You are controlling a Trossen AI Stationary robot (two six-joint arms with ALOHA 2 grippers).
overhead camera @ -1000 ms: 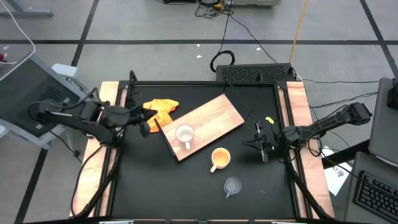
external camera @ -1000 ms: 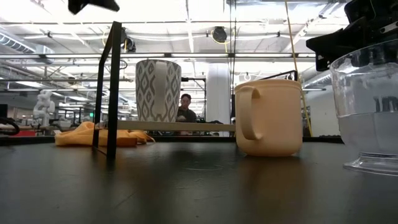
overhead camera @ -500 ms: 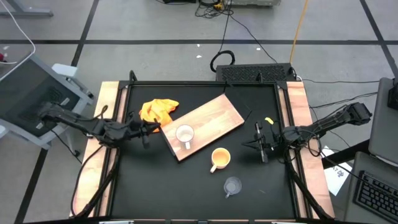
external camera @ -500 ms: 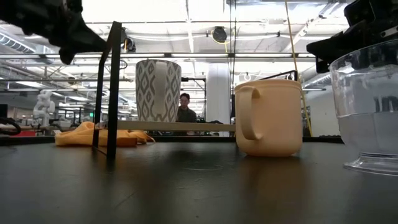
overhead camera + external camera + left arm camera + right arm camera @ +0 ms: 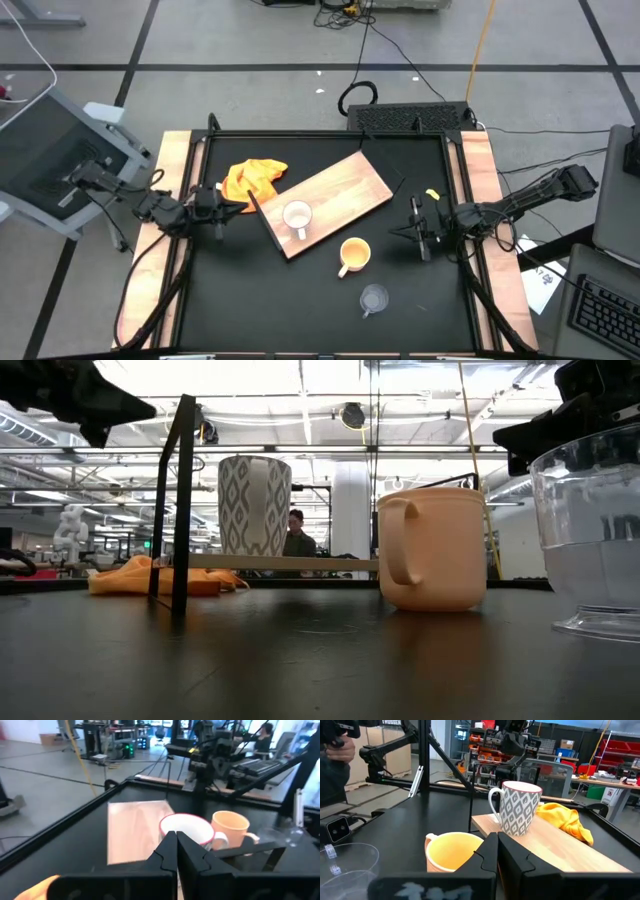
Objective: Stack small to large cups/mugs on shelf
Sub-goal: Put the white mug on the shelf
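A white patterned mug (image 5: 297,216) stands upright on the light-brown wooden shelf board (image 5: 340,190). A yellow-orange mug (image 5: 353,254) stands on the black table just in front of the board. A clear glass cup (image 5: 374,299) stands nearer the front edge. My left gripper (image 5: 238,206) is shut and empty, left of the board and near the yellow cloth (image 5: 255,177). My right gripper (image 5: 393,233) is shut and empty, right of the yellow-orange mug. In the right wrist view the white mug (image 5: 520,807) and the yellow-orange mug (image 5: 450,850) lie ahead of the shut fingers.
A black upright post (image 5: 180,500) stands at the board's left end. In the low view the board (image 5: 300,563) sits a little above the tabletop. Wooden rails (image 5: 175,180) run along both table sides. A person (image 5: 297,532) shows far behind the table.
My left gripper has come down and drawn back toward the table's left edge, away from the board. The mugs, the glass cup and the board have stayed where they were.
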